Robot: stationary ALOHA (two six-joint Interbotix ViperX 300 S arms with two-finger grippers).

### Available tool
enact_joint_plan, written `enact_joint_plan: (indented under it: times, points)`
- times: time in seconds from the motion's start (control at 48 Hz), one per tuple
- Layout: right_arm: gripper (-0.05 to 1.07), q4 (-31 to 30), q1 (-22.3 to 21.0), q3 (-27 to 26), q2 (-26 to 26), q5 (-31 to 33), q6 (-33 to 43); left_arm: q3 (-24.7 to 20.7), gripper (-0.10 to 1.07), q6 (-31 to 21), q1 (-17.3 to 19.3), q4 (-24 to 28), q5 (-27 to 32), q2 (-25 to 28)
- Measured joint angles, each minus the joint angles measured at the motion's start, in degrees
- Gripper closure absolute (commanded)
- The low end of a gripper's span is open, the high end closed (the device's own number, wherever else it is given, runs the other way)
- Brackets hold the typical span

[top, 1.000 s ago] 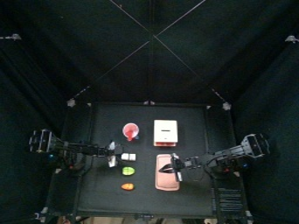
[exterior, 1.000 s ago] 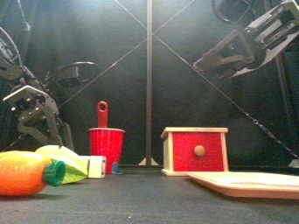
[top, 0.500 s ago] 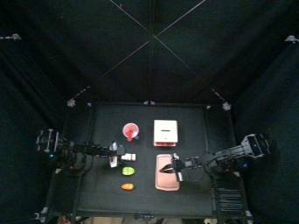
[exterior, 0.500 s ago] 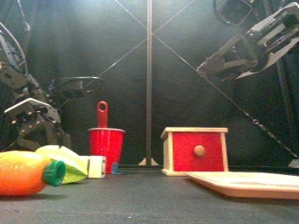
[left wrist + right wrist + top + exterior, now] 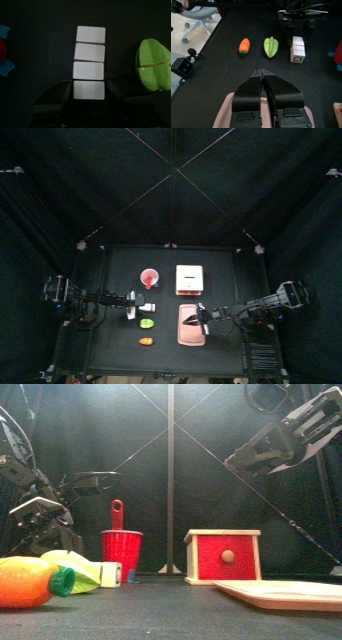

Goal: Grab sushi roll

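Observation:
The sushi roll (image 5: 90, 62) is a short white bar of several square blocks lying on the black table. It is small in the top view (image 5: 146, 308) and shows beside the green piece in the front view (image 5: 110, 574). My left gripper (image 5: 89, 86) is low over its near end. Its jaws have closed on the sides of the last block; no lift shows. The right wrist view also shows the roll (image 5: 298, 49), with the left gripper (image 5: 298, 25) over it. My right gripper (image 5: 263, 75) is shut and empty, hovering above the pink tray (image 5: 191, 328).
A green leaf-shaped piece (image 5: 153, 65) lies right beside the roll, with an orange carrot (image 5: 244, 45) beyond it. A red cup (image 5: 150, 279) and a white-and-red box (image 5: 190, 278) stand toward the back. In the front view, the pink tray (image 5: 287, 594) lies at the right.
My left gripper has sunk a little toward the table and its jaws have drawn in around the roll's end. The right arm has not moved.

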Motion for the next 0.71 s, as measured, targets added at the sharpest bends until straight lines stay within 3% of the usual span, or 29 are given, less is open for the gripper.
enact_joint_plan:
  times: [0.229, 0.438, 0.708]
  points:
    - [1.01, 0.1, -0.1, 0.0, -1.2, 0.0, 0.0, 0.0, 0.51, -0.2, 0.0, 0.0, 0.5, -5.0]
    - [1.01, 0.3, -0.7, 0.1, -4.3, 0.0, 0.0, 0.5, 0.51, -0.5, -0.9, -1.7, 0.6, -9.8]
    - [1.01, 1.8, -0.9, 0.8, -4.5, -1.8, 0.0, 0.5, 0.51, -0.3, -1.7, -2.1, 0.6, -10.5]
